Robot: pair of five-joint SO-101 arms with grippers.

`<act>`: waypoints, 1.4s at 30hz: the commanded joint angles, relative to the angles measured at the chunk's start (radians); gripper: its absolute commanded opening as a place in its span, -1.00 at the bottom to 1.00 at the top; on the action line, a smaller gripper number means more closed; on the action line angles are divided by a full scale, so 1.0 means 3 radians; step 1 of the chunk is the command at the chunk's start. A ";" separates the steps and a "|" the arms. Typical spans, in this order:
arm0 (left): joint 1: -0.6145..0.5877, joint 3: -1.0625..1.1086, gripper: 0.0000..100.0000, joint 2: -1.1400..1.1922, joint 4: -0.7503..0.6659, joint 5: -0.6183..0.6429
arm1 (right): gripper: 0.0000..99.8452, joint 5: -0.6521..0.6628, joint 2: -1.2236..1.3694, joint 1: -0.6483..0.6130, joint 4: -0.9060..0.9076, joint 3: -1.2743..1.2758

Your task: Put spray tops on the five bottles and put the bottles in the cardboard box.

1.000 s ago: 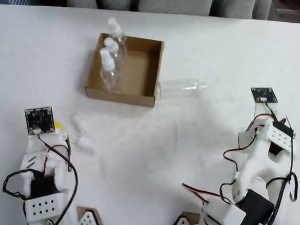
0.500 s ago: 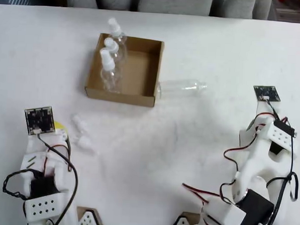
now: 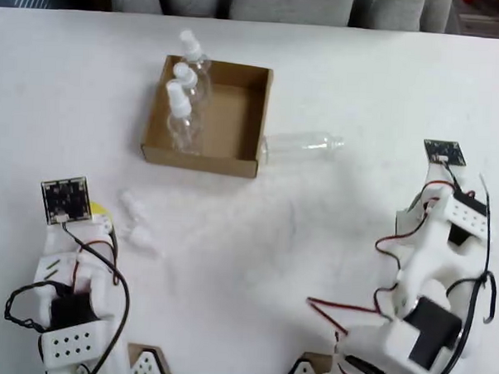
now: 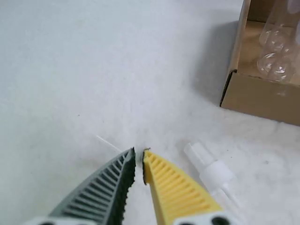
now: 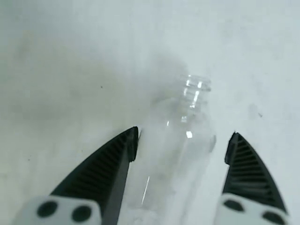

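Observation:
The cardboard box (image 3: 236,112) stands at the back left of centre, with three capped bottles (image 3: 182,109) along its left side. A clear bottle without a top (image 3: 301,144) lies on the table just right of the box. Two loose spray tops (image 3: 136,223) lie in front of the box; one spray top (image 4: 211,173) is beside my left gripper (image 4: 139,152), which is shut on nothing and low over the table. My right gripper (image 5: 182,136) is open, and another topless clear bottle (image 5: 187,117) sits between its fingers with its neck pointing away.
The left arm (image 3: 67,295) is at the front left and the right arm (image 3: 437,253) at the front right, with red and black wires. The box's near corner (image 4: 258,96) lies ahead of the left gripper. White table stretches between the arms.
The right arm has shifted slightly to the right and away from the front edge. The left arm, the box and the lying bottle have not moved.

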 commanded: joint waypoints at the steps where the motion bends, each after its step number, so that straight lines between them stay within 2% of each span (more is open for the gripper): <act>1: 0.0013 -0.0020 -0.90 -0.0054 0.0061 -0.0041 | -0.47 -0.0015 0.0299 -0.0038 0.0120 -0.0414; 10: 0.0013 -0.0020 -0.90 -0.0054 0.0061 -0.0041 | -0.47 -0.0066 0.0616 -0.0038 0.0693 -0.0834; 16: 0.0013 -0.0020 -0.90 -0.0054 0.0061 -0.0041 | -0.47 -0.0430 0.0488 0.0043 0.0974 -0.1028; 22: 0.0013 -0.0020 -0.90 -0.0054 0.0061 -0.0041 | -0.47 -0.0731 0.0514 0.0064 0.0882 -0.1018; 30: 0.0013 -0.0020 -0.90 -0.0054 0.0061 -0.0041 | -0.48 -0.0777 0.0800 0.0059 0.0627 -0.1043; 33: 0.0013 -0.0020 -0.90 -0.0054 0.0061 -0.0041 | -0.64 -0.0777 0.0841 0.0064 0.0616 -0.1084; 37: 0.0013 -0.0020 -0.90 -0.0054 0.0061 -0.0041 | -0.99 -0.0777 0.0811 0.0064 0.0647 -0.1181; 39: 0.0013 -0.0020 -0.90 -0.0054 0.0061 -0.0041 | -0.93 -0.0777 0.0765 0.0049 0.0754 -0.1253; 42: 0.0013 -0.0020 -0.90 -0.0054 0.0061 -0.0041 | -0.97 -0.0762 0.0575 0.0023 0.0985 -0.1268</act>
